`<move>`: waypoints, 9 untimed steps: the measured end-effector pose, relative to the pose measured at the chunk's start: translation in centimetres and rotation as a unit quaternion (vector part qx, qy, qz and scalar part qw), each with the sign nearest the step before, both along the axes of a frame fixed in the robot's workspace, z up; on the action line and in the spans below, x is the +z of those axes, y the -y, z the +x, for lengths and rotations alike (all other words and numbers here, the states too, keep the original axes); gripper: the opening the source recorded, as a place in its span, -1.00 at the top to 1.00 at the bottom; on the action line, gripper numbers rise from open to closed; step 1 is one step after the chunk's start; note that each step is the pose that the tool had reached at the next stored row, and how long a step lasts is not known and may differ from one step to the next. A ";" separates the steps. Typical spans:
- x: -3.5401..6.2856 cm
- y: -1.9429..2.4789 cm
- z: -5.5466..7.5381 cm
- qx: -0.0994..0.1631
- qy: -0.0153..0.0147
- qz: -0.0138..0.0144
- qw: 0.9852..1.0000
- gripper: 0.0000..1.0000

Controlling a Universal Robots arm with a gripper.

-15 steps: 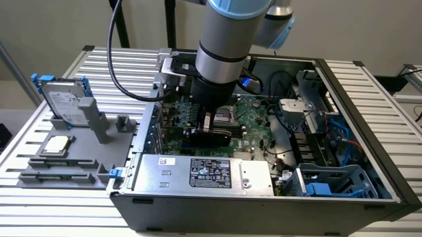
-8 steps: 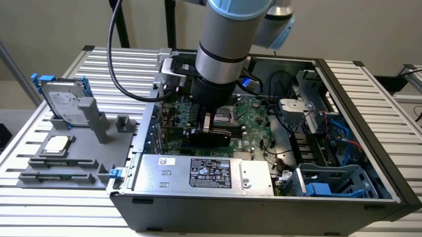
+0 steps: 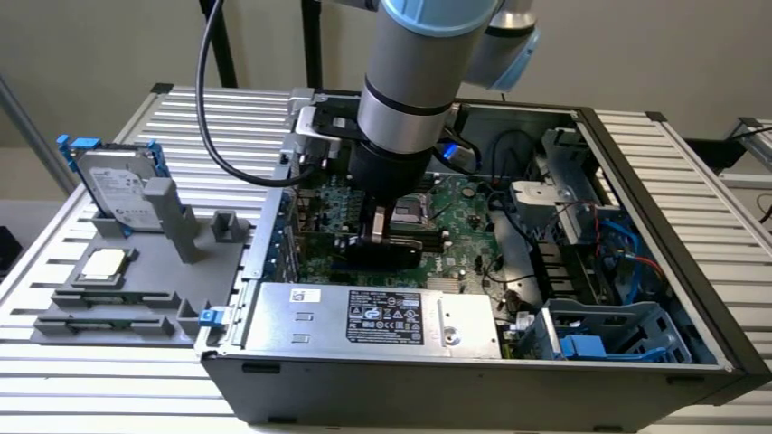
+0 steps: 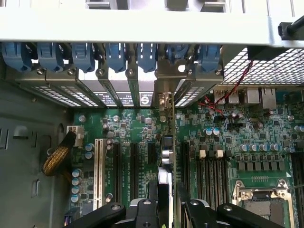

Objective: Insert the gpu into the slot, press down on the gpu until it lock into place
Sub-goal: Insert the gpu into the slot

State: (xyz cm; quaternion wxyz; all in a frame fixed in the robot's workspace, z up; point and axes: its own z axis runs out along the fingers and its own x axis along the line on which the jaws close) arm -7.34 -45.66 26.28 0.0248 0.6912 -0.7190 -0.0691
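Observation:
The gpu (image 4: 164, 161), a thin black card seen edge-on, stands upright over the green motherboard (image 4: 128, 128), with its silver bracket (image 4: 165, 83) against the case's rear wall. My gripper (image 4: 166, 206) is shut on the card's upper edge, one black finger (image 4: 142, 211) on each side. In the exterior view the gripper (image 3: 381, 237) reaches down into the open case and the gpu (image 3: 383, 255) hangs below it, low on the motherboard (image 3: 465, 212). The bright-blue slot is hidden beneath the card.
Black expansion slots (image 4: 134, 164) and a white one (image 4: 99, 166) flank the card; memory slots (image 4: 213, 171) and the CPU socket (image 4: 259, 202) lie beyond. A silver power supply (image 3: 374, 316), cables (image 3: 603, 235) and a blue drive cage (image 3: 603, 334) crowd the case. A hard drive (image 3: 115, 185) stands outside it.

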 end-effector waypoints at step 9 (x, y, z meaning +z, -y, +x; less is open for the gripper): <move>0.00 -0.03 0.0 0.000 -0.001 0.000 1.000 0.48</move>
